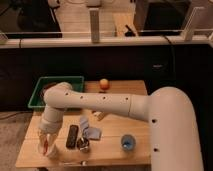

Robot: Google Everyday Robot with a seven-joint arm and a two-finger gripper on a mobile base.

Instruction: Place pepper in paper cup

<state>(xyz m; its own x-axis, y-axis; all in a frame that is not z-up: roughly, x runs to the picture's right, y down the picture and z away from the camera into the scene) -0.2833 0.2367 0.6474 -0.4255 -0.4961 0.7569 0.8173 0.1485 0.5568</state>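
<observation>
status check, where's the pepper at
Gripper low at wooden table front-left corner. Slim red-orange pepper at it, over short off-white paper cup. Black remote-like bar beside, apart.

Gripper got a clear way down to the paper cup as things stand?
Likely yes: the gripper, releasing the pepper, hangs right above the paper cup at the table corner; the black bar lies beside, not between.

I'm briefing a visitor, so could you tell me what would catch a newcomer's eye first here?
A bulky white robot arm stretches across the wooden table, its hand low over the short off-white paper cup at the front-left corner, a slim red-orange pepper showing there. Behind sit a round orange fruit and a green plastic bin.
</observation>
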